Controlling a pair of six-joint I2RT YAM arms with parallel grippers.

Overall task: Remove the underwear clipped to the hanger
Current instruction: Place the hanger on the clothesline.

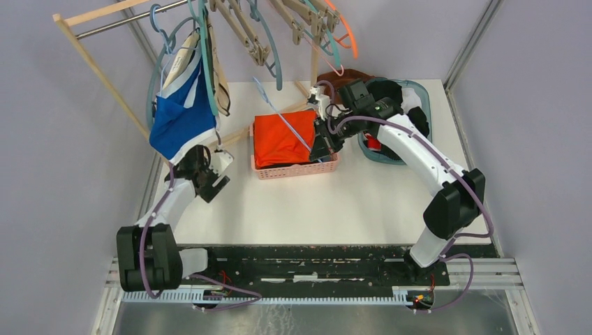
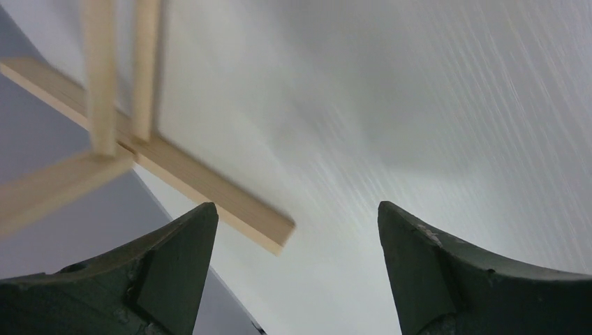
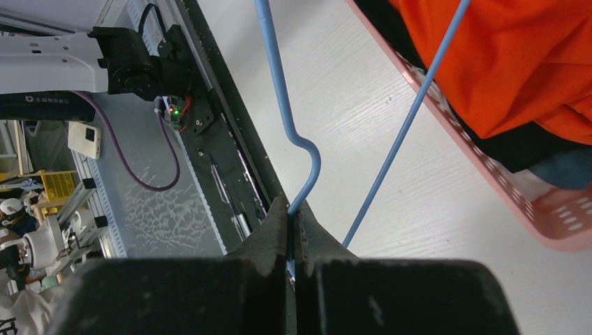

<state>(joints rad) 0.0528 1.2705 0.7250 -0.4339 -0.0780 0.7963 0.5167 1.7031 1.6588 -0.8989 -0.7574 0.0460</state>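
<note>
blue underwear (image 1: 178, 122) part-hidden, left end effector (image 2: 297, 207) spread, right end effector (image 3: 292, 209) pinching hanger (image 3: 279, 84)

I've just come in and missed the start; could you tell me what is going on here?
The right claw is shut on a thin blue hanger by the pink basket holding an orange garment. The left claw is open and empty, near the blue-and-white underwear hanging on the rack.
</note>
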